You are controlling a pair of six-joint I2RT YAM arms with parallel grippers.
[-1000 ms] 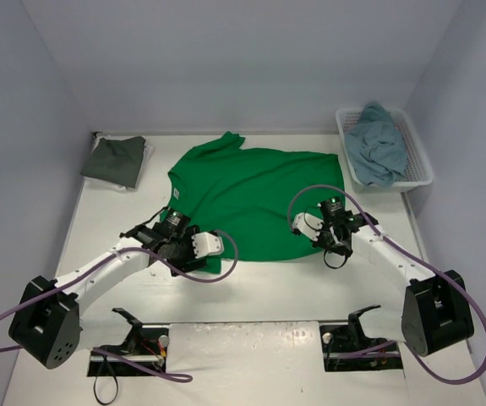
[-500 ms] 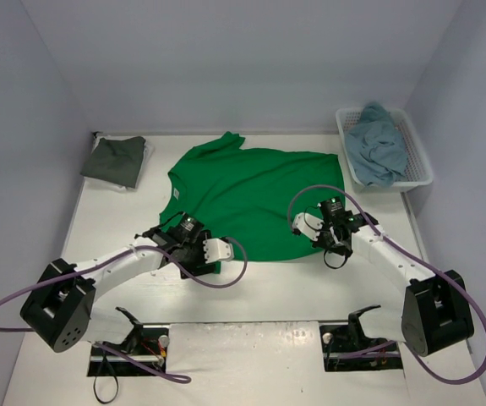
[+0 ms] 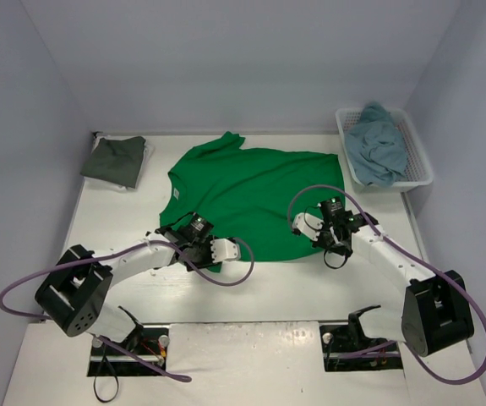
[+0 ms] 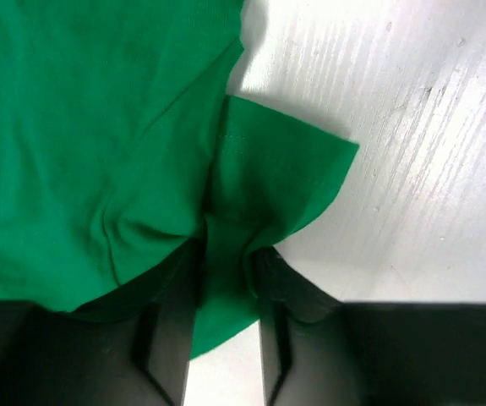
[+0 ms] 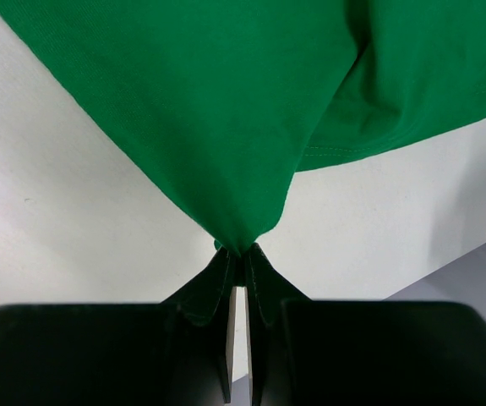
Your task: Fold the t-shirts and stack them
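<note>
A bright green t-shirt (image 3: pixel 251 190) lies spread flat in the middle of the table. My left gripper (image 3: pixel 204 254) sits low at its near-left corner. In the left wrist view the left gripper (image 4: pixel 226 254) is shut on a bunched fold of the green cloth (image 4: pixel 99 127). My right gripper (image 3: pixel 325 247) is at the near-right hem, and in the right wrist view this gripper (image 5: pixel 241 251) pinches a peak of green cloth (image 5: pixel 226 101). A folded dark grey t-shirt (image 3: pixel 116 161) rests at the back left. A teal-blue t-shirt (image 3: pixel 376 152) lies crumpled in the basket.
The white lattice basket (image 3: pixel 418 152) stands at the back right corner by the wall. Purple cables (image 3: pixel 226 279) loop from both arms over the near part of the table. Walls close in the table on the left, back and right.
The left arm swung in toward the shirt's near-left corner and its jaws closed on the cloth. The right arm and the shirt's right hem stayed put.
</note>
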